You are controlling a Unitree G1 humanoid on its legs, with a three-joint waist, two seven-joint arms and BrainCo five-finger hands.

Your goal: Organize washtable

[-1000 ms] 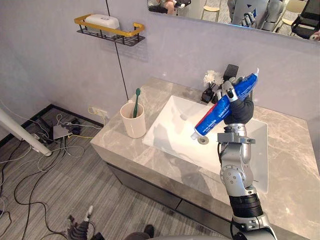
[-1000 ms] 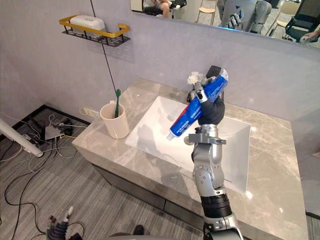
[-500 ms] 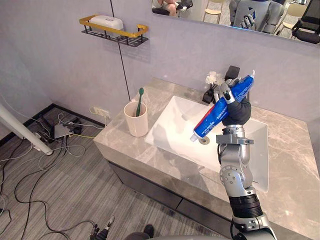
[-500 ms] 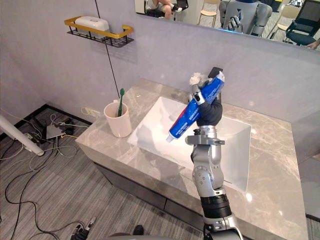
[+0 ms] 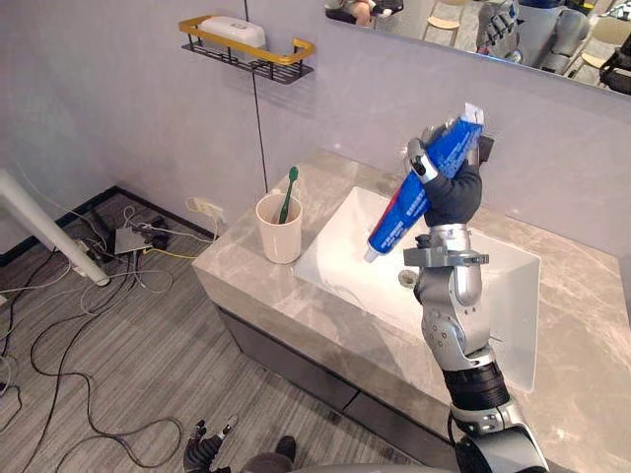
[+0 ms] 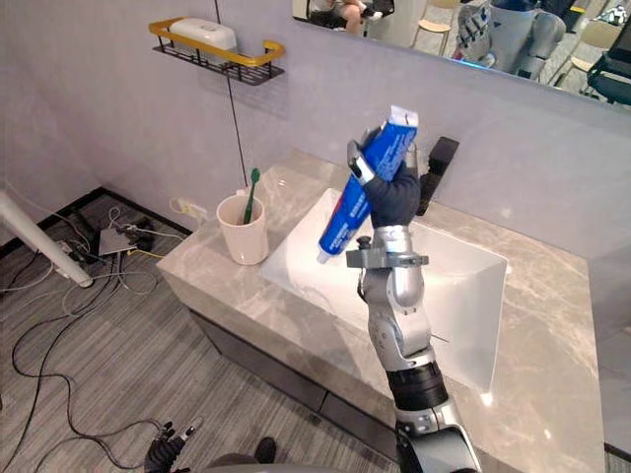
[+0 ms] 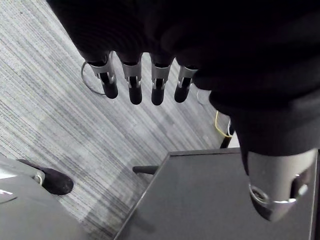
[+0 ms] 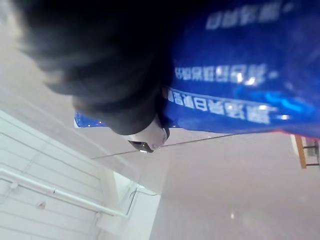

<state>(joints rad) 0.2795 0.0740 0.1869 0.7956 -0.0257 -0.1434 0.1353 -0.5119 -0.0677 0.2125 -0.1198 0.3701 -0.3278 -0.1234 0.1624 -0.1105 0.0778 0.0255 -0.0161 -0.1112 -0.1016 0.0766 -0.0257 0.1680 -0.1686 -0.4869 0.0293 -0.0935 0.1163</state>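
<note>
1. The left hand (image 7: 142, 82) hangs low beside the body, above the grey floor (image 5: 168, 345). Its fingers are straight and loose with nothing in them. It is idle and clear of the working arm.
2. The right hand (image 5: 455, 192) is raised over the wash basin, forearm near upright. Its fingers and thumb are curled tight round the upper half of the toothpaste tube (image 5: 397, 212). The right wrist view shows the blue tube wall pressed against the palm.
3. The tube is in the air and touches nothing but that hand. It is tilted, with the crimped end up and away and the cap end down and toward the robot's left. Judgement: gripping near the crimp leaves the cap end free to be lowered into a container.
4. The marble counter (image 5: 246, 286) has a bare front strip. The white basin (image 5: 340, 241) is set into it, below the tube.
5. The cup (image 5: 279, 232), cream-coloured, stands upright on the counter just beside the basin's left edge, well apart from the tube. A green toothbrush (image 5: 288, 192) leans inside it, head up. Judgement: the cup is the likely home for the tube, and the carry leftward is not yet done.
6. A black tap (image 6: 439, 163) stands at the back of the basin, behind the hand.
7. On the far wall, the wall shelf (image 5: 294, 51) carries a white box (image 5: 230, 30). The mirror (image 5: 552, 30) runs above the counter.
</note>
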